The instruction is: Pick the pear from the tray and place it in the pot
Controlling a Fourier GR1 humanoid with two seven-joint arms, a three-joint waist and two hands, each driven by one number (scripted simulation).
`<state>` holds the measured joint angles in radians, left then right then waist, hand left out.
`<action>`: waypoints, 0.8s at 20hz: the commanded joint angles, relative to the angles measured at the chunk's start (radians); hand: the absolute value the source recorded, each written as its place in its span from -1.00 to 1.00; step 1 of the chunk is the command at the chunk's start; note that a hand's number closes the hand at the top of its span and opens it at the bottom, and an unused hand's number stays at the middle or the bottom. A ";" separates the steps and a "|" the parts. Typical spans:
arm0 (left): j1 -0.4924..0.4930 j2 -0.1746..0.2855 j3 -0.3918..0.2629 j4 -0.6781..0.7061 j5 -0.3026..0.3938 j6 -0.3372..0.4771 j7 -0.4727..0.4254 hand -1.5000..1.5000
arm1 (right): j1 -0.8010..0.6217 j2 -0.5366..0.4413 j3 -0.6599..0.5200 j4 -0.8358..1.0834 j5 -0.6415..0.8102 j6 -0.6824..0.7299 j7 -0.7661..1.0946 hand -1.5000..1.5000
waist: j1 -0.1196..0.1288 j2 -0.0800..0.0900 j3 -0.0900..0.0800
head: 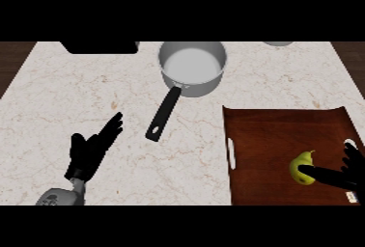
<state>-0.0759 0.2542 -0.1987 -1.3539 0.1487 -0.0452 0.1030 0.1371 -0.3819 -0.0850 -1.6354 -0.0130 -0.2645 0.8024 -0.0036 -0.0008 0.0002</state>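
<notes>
Now the step is the grasp. The pear [302,164] lies on the tray [285,130], in its near right part, stem end pointing far. The right hand [341,177] comes in from the near right corner. Its thumb [318,172] lies across the pear's near end, while its fingers [352,153] stand straight and a little spread by the tray's right edge, just beside the fruit and not curled round it. So the hand looks unclosed — the pear is not yet held.

To do this well, the hand should probably shift left until the pear sits between thumb and fingers. The fingers should then curl round the wide lower body, not the narrow neck, since a pear may roll or slip out toward its thin end. A straight lift ought to clear the tray's raised rim before any sideways travel.

The pot [192,62] stands well apart, far and to the left on the bench [85,87], with its handle [164,113] pointing near — the carry should go far and left to end over its opening.

The left hand [91,147] rests at the near left, fingers straight and up.
</notes>
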 commanded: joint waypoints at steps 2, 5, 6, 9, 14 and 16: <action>0.000 -0.035 -0.010 -0.023 -0.039 0.026 0.021 0.00 | 0.046 0.128 -0.006 -0.022 -0.012 -0.056 -0.131 -1.00 | -0.001 0.000 0.000; -0.045 -0.047 0.019 0.061 -0.039 0.006 -0.009 0.00 | 0.025 0.146 -0.071 0.020 -0.088 -0.024 -0.191 -1.00 | -0.002 0.001 0.000; -0.029 -0.018 0.034 -0.013 -0.014 -0.013 0.042 0.00 | -0.002 0.174 -0.066 0.042 -0.080 -0.048 -0.205 -1.00 | 0.002 0.000 0.000; 0.027 -0.027 0.005 -0.146 -0.025 -0.014 0.131 0.00 | 0.061 0.193 -0.093 0.014 -0.103 -0.028 -0.227 -1.00 | 0.003 -0.001 0.000; 0.023 -0.026 0.043 -0.053 -0.038 -0.032 0.040 0.00 | 0.058 0.222 -0.146 0.149 -0.171 0.030 -0.345 -1.00 | 0.003 0.000 0.000; 0.020 -0.054 0.023 -0.017 -0.046 -0.036 0.011 0.00 | 0.003 0.265 -0.119 0.187 -0.158 0.002 -0.353 -1.00 | 0.006 0.001 0.000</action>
<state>-0.0761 0.2127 -0.1686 -1.3782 0.1065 -0.0693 0.1349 0.1593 -0.1702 -0.2029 -1.5425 -0.1460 -0.2630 0.4828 -0.0023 -0.0132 -0.0236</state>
